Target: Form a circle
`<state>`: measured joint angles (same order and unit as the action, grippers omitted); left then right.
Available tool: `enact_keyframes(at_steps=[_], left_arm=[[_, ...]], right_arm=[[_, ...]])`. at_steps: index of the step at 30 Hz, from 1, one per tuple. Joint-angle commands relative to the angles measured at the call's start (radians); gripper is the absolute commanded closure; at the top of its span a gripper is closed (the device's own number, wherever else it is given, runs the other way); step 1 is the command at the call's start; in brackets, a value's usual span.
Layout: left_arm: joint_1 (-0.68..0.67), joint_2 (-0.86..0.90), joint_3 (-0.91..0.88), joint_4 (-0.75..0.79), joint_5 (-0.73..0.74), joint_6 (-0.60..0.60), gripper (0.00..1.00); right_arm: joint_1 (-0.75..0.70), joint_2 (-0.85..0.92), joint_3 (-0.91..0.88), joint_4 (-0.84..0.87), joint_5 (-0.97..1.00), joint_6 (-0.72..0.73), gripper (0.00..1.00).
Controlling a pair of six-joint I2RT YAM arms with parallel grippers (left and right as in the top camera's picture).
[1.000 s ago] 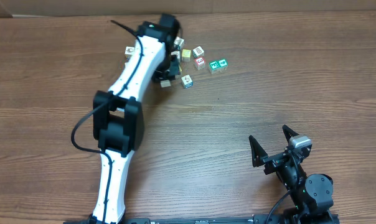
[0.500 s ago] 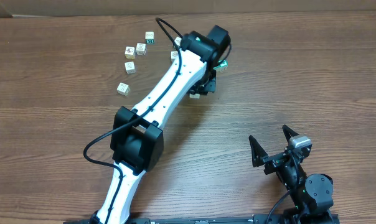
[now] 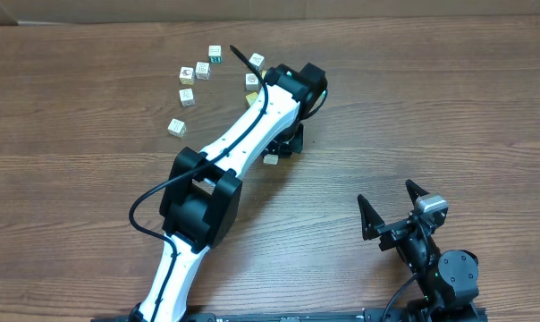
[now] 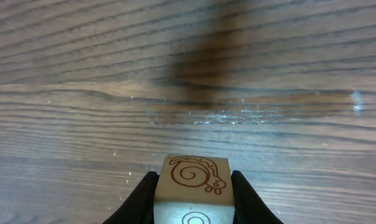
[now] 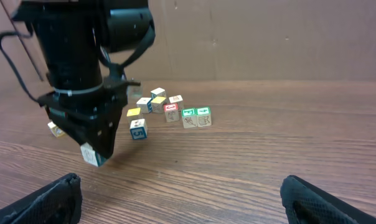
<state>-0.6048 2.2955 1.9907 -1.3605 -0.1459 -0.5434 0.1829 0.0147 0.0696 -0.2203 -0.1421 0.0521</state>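
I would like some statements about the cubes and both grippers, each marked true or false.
1. The left gripper holds a cube. True.
2. The held cube shows a snail. True.
3. The right gripper is shut on a cube. False: it is open and empty.
4. The other cubes are stacked in one tower. False: they lie spread over the table.
5. Two green cubes stand side by side. True.
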Motion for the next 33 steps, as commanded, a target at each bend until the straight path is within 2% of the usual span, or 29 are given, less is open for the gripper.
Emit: enact_keyframes(at_steps=[1,6,11,14,15,17,23,33], left_arm=[[-0.005,-0.12,-0.087,0.043,-0.018,0.054,0.95],[0.003,-0.24,-0.257,0.187,-0.008,0.103,0.81],[0.029,-0.247,-0.295,0.282,0.073,0.088,0.83],[0.036,-0.242,-0.298,0.324,0.087,0.041,0.82],[0.037,-0.241,-0.298,0.33,0.084,0.02,0.8],[0.037,-0.238,-0.302,0.334,0.075,-0.018,0.69],[0.037,-0.237,-0.354,0.331,0.057,-0.11,0.76],[0.038,-0.182,-0.4,0.365,0.06,-0.127,0.8]], right_arm=[[-0.008,-0.012,-0.003,0.006,-0.002,0.004,0.0],[-0.008,-0.012,-0.003,0.006,-0.002,0.004,0.0],[-0.008,-0.012,-0.003,0.006,-0.002,0.004,0.0],[-0.008,-0.012,-0.003,0.006,-0.002,0.004,0.0],[-0.008,-0.012,-0.003,0.006,-0.002,0.004,0.0],[-0.008,-0.012,-0.003,0.006,-0.002,0.004,0.0],[-0.008,-0.012,-0.003,0.006,-0.002,0.004,0.0],[-0.008,-0.012,-0.003,0.006,-0.002,0.004,0.0]])
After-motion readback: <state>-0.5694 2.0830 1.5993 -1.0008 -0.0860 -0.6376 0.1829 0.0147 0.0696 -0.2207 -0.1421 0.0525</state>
